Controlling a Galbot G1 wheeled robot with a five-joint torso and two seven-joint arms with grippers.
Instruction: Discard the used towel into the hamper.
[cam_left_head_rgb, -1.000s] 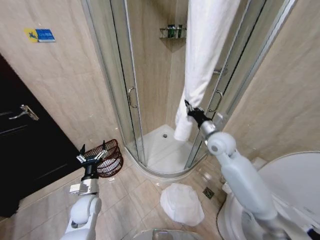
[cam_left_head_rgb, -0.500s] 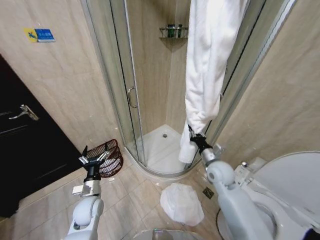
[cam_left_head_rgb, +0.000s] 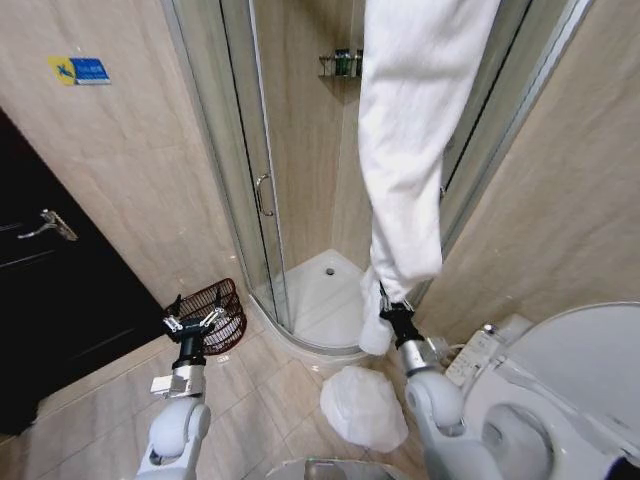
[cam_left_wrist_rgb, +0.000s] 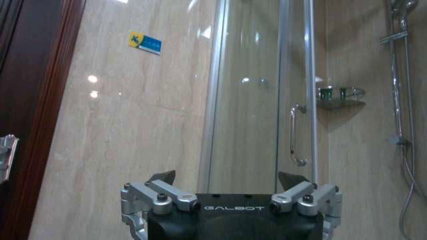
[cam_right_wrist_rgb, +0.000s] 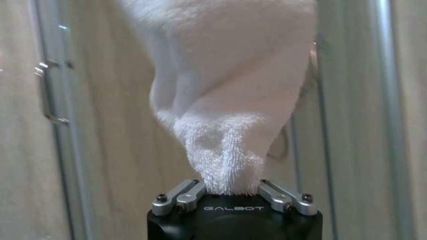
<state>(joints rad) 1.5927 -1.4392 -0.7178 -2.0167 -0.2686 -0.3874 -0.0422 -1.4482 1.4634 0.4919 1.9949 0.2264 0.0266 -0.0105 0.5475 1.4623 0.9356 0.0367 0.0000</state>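
Floor space (cam_left_head_rgb: 255, 385) of pale tile lies open between the dark door (cam_left_head_rgb: 50, 300) on the robot's left, the curved glass shower enclosure (cam_left_head_rgb: 255, 200) ahead and the white toilet (cam_left_head_rgb: 570, 380) at the right edge; a crumpled white cloth (cam_left_head_rgb: 362, 405) lies on the tiles near the shower's curb. The hamper (cam_left_head_rgb: 215, 315), a small dark red-brown openwork basket, stands on the floor against the tiled wall, in the corner between the door and the shower glass, its rim tipped toward the robot. The left hand (cam_left_head_rgb: 195, 322) is held well above the floor, overlapping the hamper in the head view, its fingers spread apart and holding nothing; the left wrist view shows those fingers (cam_left_wrist_rgb: 163, 192) splayed wide, facing the wall and the shower door handle (cam_left_wrist_rgb: 295, 135). The towel (cam_left_head_rgb: 410, 150), long and white, hangs down from the top of the head view in front of the shower opening, well apart from the hamper and to its right. The right hand (cam_left_head_rgb: 388, 312) points forward, about level, and is clamped on the towel's lower end; in the right wrist view the towel (cam_right_wrist_rgb: 227, 115) bunches down between the closed fingers (cam_right_wrist_rgb: 179, 197). A small wire shelf (cam_left_head_rgb: 343, 65) with bottles sits high in the shower corner.
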